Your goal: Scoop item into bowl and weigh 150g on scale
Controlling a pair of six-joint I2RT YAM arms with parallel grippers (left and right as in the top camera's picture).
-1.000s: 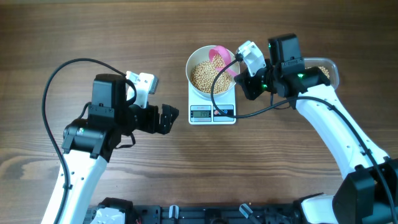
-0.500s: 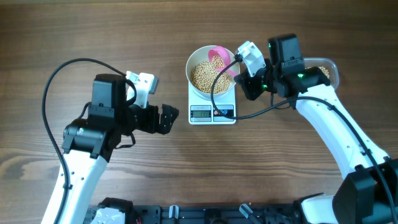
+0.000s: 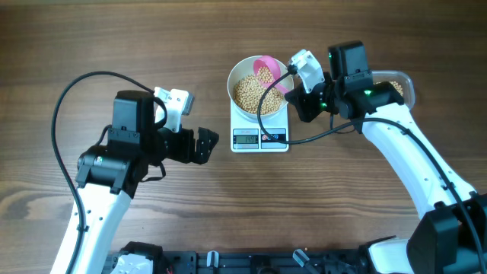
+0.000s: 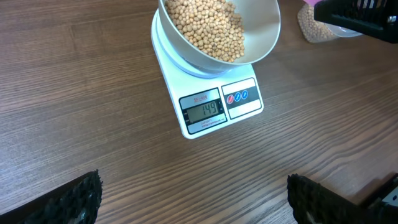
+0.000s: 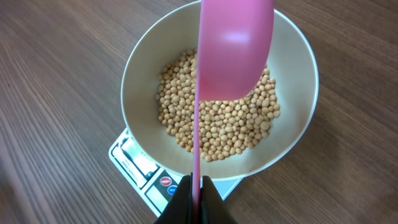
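A white bowl (image 3: 242,70) (image 4: 264,34) (image 5: 298,56) holding many pale-beige beans (image 3: 247,93) (image 4: 208,28) (image 5: 230,127) stands on the white scale (image 3: 260,138) (image 4: 211,109) (image 5: 134,158). The scale's display reads 149 in the left wrist view. My right gripper (image 3: 298,90) (image 5: 196,193) is shut on the handle of a pink scoop (image 3: 268,70) (image 5: 233,53), which hangs tilted over the bowl's right half. The left gripper (image 3: 207,144) (image 4: 193,199) is open and holds nothing, left of the scale, high above the table.
A clear plastic tub with more beans (image 3: 399,87) (image 4: 317,28) sits right of the scale, partly hidden under the right arm. A black cable (image 3: 266,99) loops from the right wrist across the bowl's edge. Wooden tabletop (image 3: 152,46) surrounds everything.
The pink scoop has tipped slightly over the bowl. Both arms otherwise hold their places.
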